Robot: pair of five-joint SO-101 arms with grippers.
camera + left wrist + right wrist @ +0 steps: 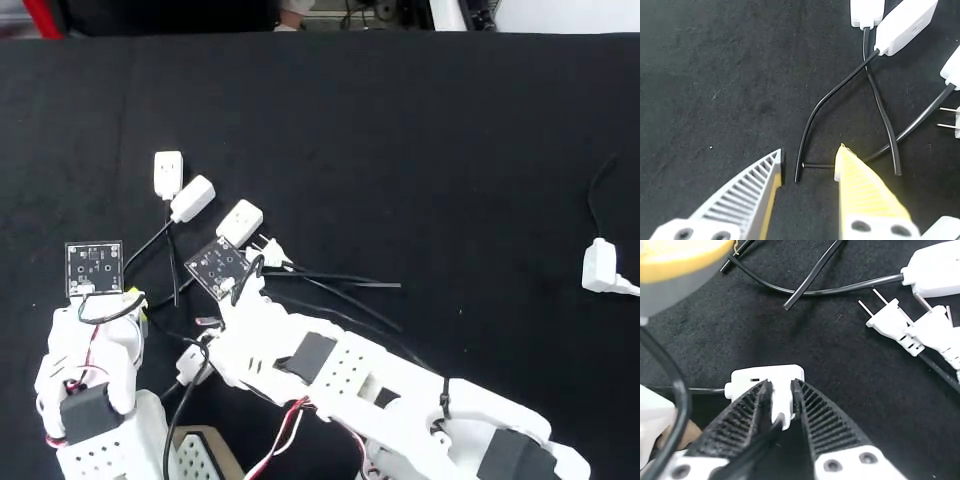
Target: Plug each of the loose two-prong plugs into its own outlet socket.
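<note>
Not far into this one, I'd say. The right end effector (781, 385) is pinched narrow on a white plug (782, 407) that's butted up against a socket block (765, 374), just on the near side of the loose plugs (270, 250). No prongs show between the two, so it's probably in, but I can't tell if it's fully seated. That arm lies low, stretched diagonally across the counter (450, 130) from the near right corner.

The left end effector (811, 152) sits well left of the loose plugs, fingers partly open over a black cable (799, 170), holding nothing, arm bunched up close.

The loose plugs lie with bare prongs, so they're not done. Just past them are three white sockets (192, 198), and a lone socket (598, 265) sits way off to their right.
</note>
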